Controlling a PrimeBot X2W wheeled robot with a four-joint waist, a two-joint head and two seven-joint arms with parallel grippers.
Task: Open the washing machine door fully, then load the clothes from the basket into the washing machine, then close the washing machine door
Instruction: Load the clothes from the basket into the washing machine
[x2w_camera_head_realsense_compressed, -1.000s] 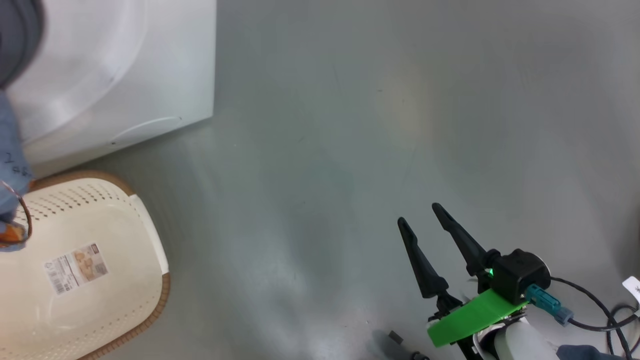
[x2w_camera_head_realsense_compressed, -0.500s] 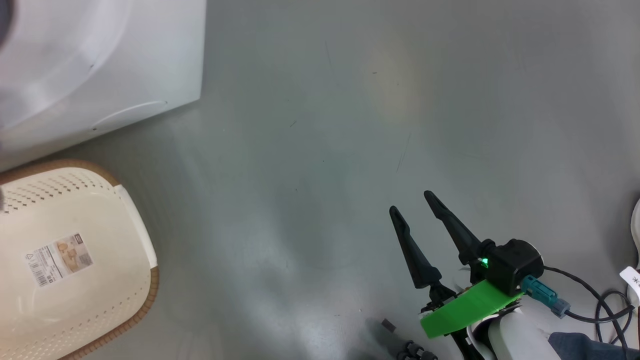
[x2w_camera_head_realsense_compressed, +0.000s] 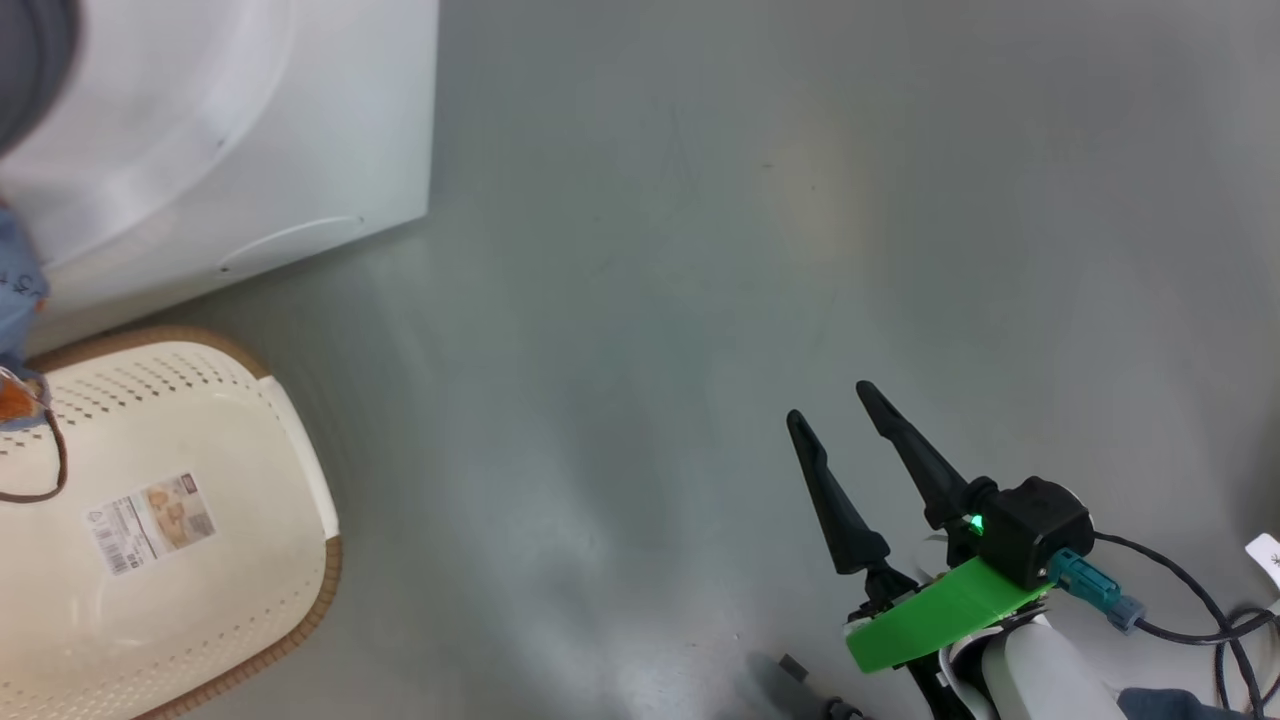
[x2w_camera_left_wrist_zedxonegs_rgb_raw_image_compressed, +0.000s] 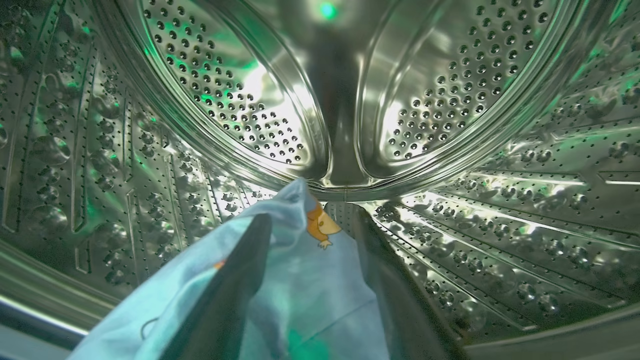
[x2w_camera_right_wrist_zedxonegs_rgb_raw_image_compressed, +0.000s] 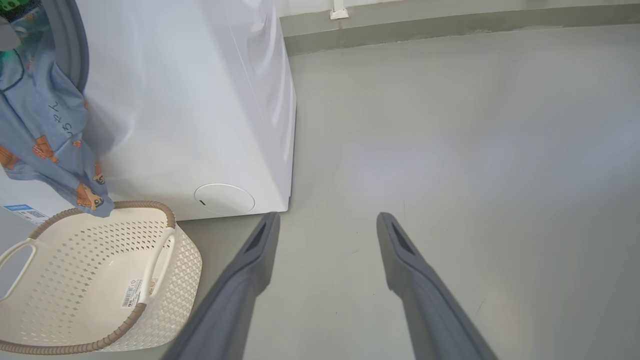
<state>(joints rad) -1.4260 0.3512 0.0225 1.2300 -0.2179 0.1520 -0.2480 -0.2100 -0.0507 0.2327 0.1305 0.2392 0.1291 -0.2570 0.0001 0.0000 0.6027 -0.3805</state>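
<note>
My left end effector (x2w_camera_left_wrist_zedxonegs_rgb_raw_image_compressed: 312, 216), fingers (x2w_camera_left_wrist_zedxonegs_rgb_raw_image_compressed: 235, 280) parted inside the perforated steel drum (x2w_camera_left_wrist_zedxonegs_rgb_raw_image_compressed: 450, 75), had the light blue cartoon-printed garment (x2w_camera_left_wrist_zedxonegs_rgb_raw_image_compressed: 310, 295) loose between them, its tail hanging out at upper left above the cream perforated basket (x2w_camera_right_wrist_zedxonegs_rgb_raw_image_compressed: 182, 280), while my right end effector (x2w_camera_right_wrist_zedxonegs_rgb_raw_image_compressed: 327, 216) gaped empty.

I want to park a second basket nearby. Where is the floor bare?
Bare floor runs from the washing machine across to the right claw. Crowded spots: in front of the machine, where the basket sits below the hanging clothes, and the cables behind the claw.
</note>
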